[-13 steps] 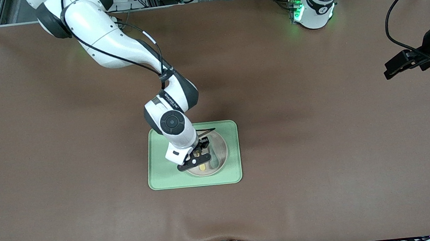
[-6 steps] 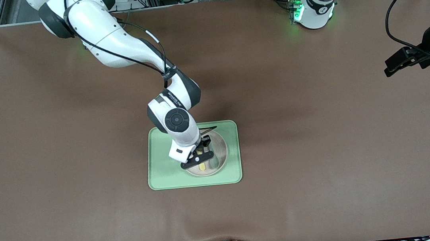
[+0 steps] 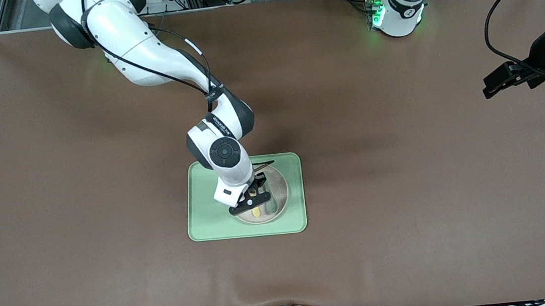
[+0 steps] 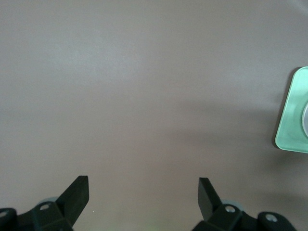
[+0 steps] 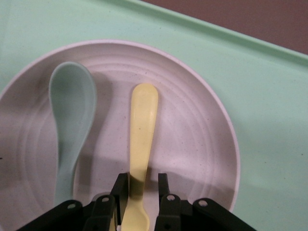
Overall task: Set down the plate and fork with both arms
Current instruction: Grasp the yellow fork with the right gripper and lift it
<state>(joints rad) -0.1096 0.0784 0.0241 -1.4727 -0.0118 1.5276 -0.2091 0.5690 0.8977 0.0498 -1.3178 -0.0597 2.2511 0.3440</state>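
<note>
Landmark: light-green tray (image 3: pixel 208 220), rectangular with rounded corners, lying on the brown counter (image 3: pixel 410 209).
Plate (image 5: pixel 202 144): round, pale beige-pink, matte, faint concentric rings and a shallow rim; lies on the tray, toward the left arm's end of it.
Fork (image 5: pixel 140 144): small, yellow plastic, smooth rounded handle end showing; lies flat in the plate. Its tines are hidden under the pincer.
Spoon (image 5: pixel 70 125): grey-green, lies in the plate beside the fork, not touching it.
Right pincer (image 5: pixel 139 192): low over the plate, one finger (image 5: pixel 119 188) on each side of the fork's shaft, still part open around it; not clamping it.
Left pincer (image 4: pixel 143 190): fingers wide apart, holding nothing, up over bare counter well away from the tray, at the left arm's end. This arm waits.
</note>
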